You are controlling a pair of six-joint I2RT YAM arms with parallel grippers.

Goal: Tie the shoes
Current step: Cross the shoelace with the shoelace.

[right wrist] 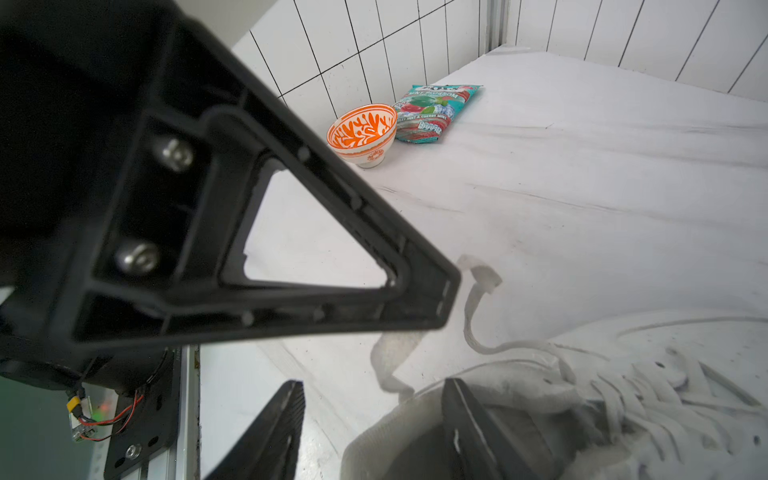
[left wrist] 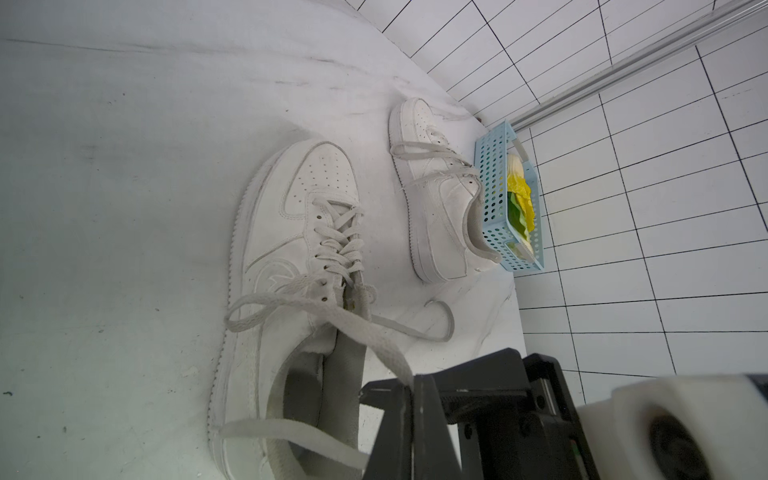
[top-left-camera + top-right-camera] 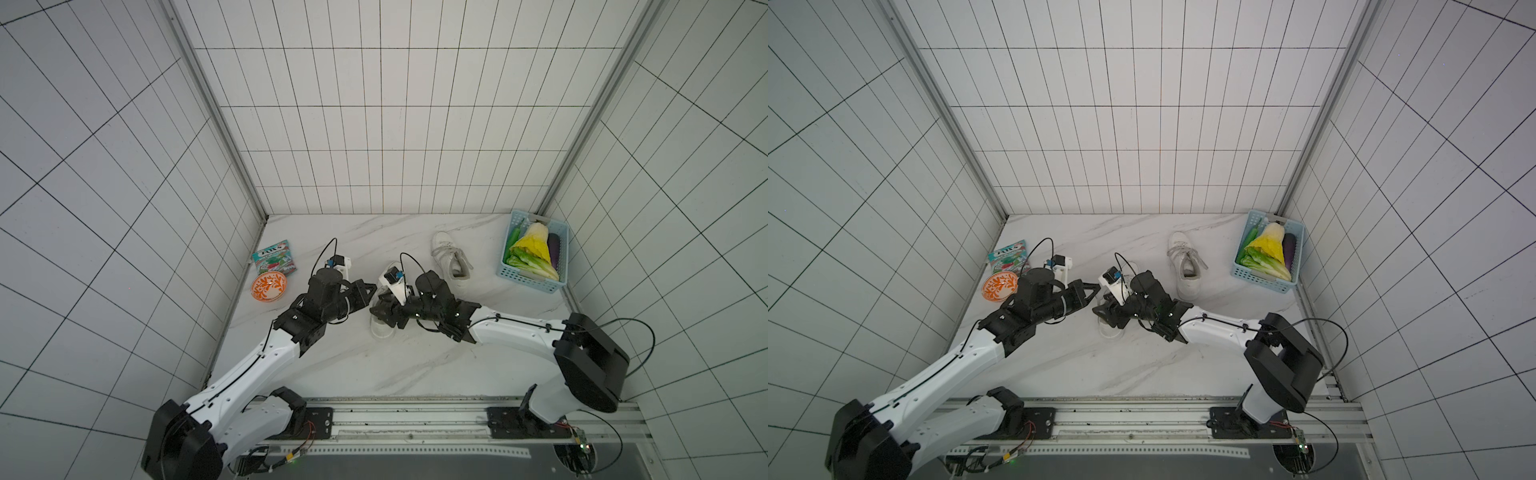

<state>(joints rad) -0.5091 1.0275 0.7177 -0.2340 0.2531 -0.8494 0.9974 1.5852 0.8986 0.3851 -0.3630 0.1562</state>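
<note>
Left claw (image 2: 411, 380) grips a lace (image 2: 374, 336) of the shoe (image 3: 380, 328), mostly hidden overhead.

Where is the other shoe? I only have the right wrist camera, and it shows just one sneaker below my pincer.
Observer: The second shoe stands farther back on the table, apart from the near shoe, next to a blue basket.
Operator: Is anything actually gripped on the left side?
Observer: Yes. In the left wrist view the left pincer is shut on a flat lace running from the near shoe's upper eyelets.
Operator: Any lace lying free?
Observer: Another strand curls on the table between the two shoes.
</note>
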